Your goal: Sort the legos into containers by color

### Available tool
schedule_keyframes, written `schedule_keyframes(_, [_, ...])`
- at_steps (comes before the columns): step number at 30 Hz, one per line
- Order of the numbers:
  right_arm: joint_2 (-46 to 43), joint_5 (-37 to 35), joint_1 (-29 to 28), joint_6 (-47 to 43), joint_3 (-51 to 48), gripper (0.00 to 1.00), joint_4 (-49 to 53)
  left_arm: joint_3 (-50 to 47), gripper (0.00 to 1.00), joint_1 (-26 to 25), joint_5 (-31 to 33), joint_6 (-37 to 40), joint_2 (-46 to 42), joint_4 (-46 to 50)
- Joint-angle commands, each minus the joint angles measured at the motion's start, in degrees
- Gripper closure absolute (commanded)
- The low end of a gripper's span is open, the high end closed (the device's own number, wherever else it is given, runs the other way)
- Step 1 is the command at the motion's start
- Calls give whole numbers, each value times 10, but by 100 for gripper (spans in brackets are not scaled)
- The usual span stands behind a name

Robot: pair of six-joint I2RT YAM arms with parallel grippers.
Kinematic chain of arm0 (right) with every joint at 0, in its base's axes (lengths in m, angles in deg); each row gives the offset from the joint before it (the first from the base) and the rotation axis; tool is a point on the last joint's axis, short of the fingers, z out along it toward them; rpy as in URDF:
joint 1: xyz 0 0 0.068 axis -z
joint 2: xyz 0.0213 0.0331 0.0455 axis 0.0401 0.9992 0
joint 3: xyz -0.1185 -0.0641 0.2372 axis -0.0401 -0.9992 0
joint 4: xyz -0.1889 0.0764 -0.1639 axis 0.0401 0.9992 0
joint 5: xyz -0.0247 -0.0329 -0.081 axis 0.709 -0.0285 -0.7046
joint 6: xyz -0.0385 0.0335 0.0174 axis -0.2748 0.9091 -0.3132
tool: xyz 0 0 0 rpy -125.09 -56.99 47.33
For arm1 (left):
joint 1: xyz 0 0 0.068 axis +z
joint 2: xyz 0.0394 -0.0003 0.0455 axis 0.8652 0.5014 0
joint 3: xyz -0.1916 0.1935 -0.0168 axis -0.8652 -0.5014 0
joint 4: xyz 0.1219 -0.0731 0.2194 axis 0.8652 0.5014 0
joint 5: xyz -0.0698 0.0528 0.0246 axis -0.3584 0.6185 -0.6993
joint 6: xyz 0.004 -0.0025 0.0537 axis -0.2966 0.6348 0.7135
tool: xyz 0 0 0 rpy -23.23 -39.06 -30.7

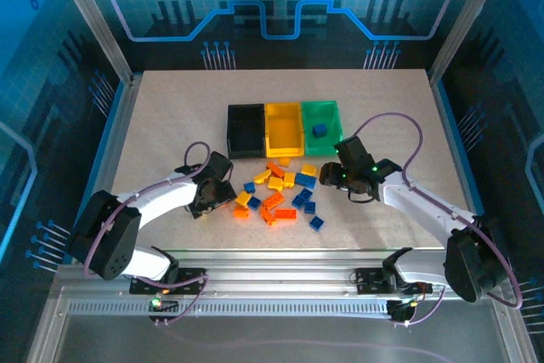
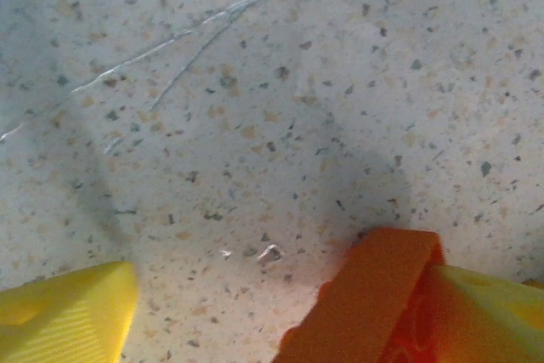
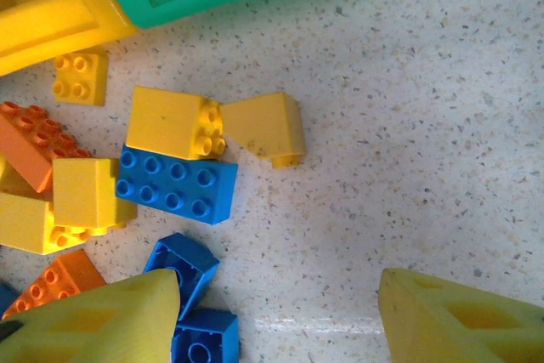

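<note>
Left wrist view showed the left gripper (image 2: 272, 295) spread, an orange brick (image 2: 374, 295) lying lengthwise against one pad (image 2: 484, 312), a wide gap to the other. The right gripper (image 3: 279, 295), also spread, hung over bare table (image 3: 425, 167) beside the legos (image 1: 276, 193), which lay heaped just in front of the containers (image 1: 283, 129), between both arms.

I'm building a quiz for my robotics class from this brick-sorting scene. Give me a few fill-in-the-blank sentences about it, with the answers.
1. The green bin holds one ___ brick.
2. The middle bin has the colour ___.
3. The lego beside the left tool is ___.
4. The right tool hangs with its jaws ___, nothing between them.
Answers: blue; yellow; orange; open.
</note>
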Motion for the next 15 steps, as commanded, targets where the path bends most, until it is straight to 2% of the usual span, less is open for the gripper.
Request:
schedule_keyframes(1, [-13, 8, 9, -2, -7, 35, -7, -5, 21, -4, 10, -6, 16, -11])
schedule_keyframes(5, [-16, 10, 15, -4, -10, 35, -6, 2, 32, -5, 8, -6, 22, -10])
schedule_keyframes(11, [-24, 16, 23, -5, -11, 35, -7, 10, 61, -5, 14, -6, 13, -4])
schedule_keyframes(15, [-26, 17, 25, -5, -10, 35, -6, 25, 77, -6, 20, -3, 10, 14])
